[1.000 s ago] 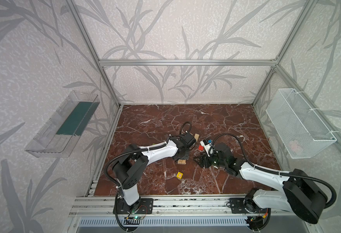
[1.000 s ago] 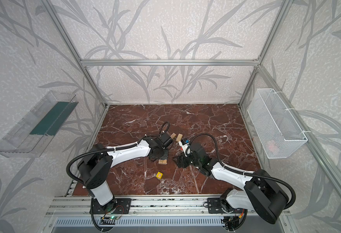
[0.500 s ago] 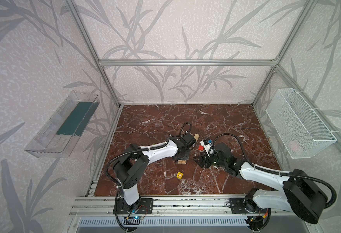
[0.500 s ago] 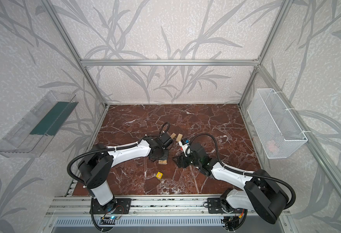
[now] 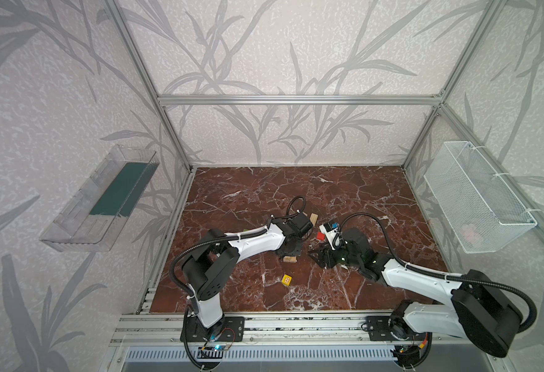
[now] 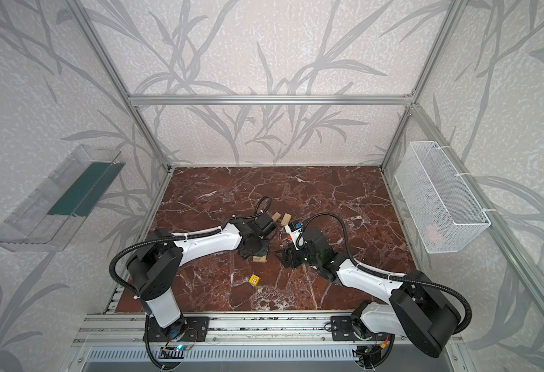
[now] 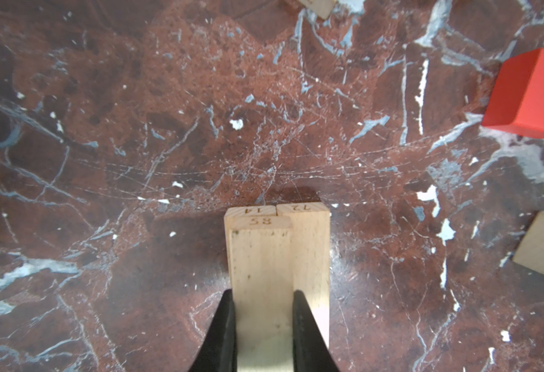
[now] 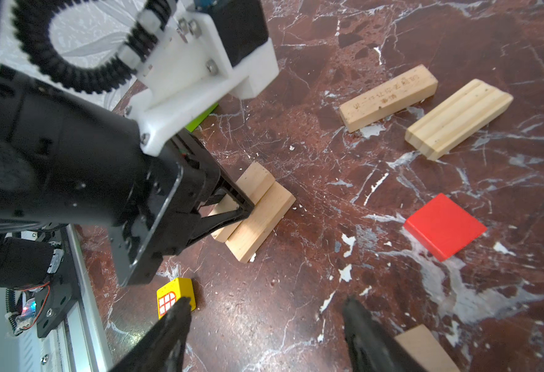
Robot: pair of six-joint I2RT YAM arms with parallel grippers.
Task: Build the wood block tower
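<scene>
My left gripper (image 7: 262,293) is shut on a pale wood bar (image 7: 264,257) that lies lengthwise over a pair of pale bars (image 7: 312,244) set side by side on the marble floor. This low stack (image 5: 290,259) shows in both top views, under the left gripper (image 5: 288,252). My right gripper (image 8: 266,301) hangs open over bare floor to the stack's right. A yellow cube with a red window mark (image 8: 175,296) sits by one of its fingers. A red cube (image 8: 444,225), two loose pale bars (image 8: 388,96) and a pale block (image 8: 425,351) lie around. A lime-green bar (image 8: 200,119) peeks out behind the left wrist.
A white wire basket (image 5: 476,199) hangs on the right wall and a clear plastic tray (image 5: 103,199) on the left wall. An aluminium rail (image 5: 296,325) carrying both arm bases runs along the front edge of the floor. Metal frame posts stand at the corners.
</scene>
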